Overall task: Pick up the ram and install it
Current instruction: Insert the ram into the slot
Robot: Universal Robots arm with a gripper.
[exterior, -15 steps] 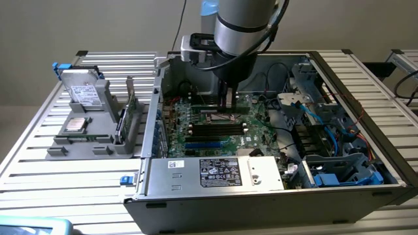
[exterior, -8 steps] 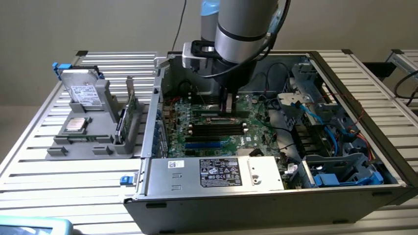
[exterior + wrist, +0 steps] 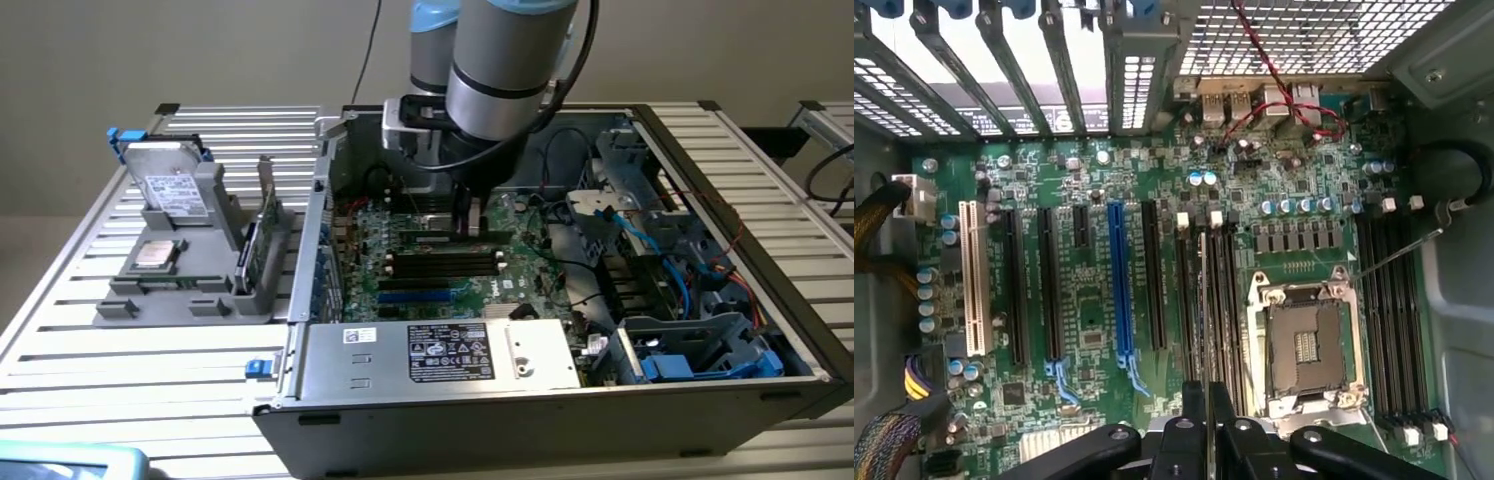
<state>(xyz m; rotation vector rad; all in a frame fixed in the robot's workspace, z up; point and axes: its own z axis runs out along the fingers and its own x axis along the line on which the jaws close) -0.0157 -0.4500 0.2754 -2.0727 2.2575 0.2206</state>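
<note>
Slatted aluminium table (image 3: 80, 300), plain wall behind. A grey parts fixture (image 3: 187, 270) sits on the exterior view's left, and the open PC case (image 3: 534, 400) lies on its side so the arm can reach down to the motherboard (image 3: 1094, 330). The gripper (image 3: 1206, 400) is pinched narrow on the ram (image 3: 1203, 300), held edge-on along the DIMM slots (image 3: 1184, 300) beside the CPU socket (image 3: 1304, 340), presumably to seat squarely. Cannot tell if it touches the slot.

An open computer case (image 3: 534, 425) lies on the slatted bench (image 3: 147, 360), its green motherboard (image 3: 1094, 330) showing a blue slot (image 3: 1118, 280), a white slot (image 3: 975, 275) and a bare processor socket (image 3: 1306, 345), with a labelled power supply (image 3: 441, 352) along one wall. At the exterior view's left, beside the case, a grey fixture (image 3: 174, 290) carries a leaning hard drive (image 3: 171, 185).
</note>
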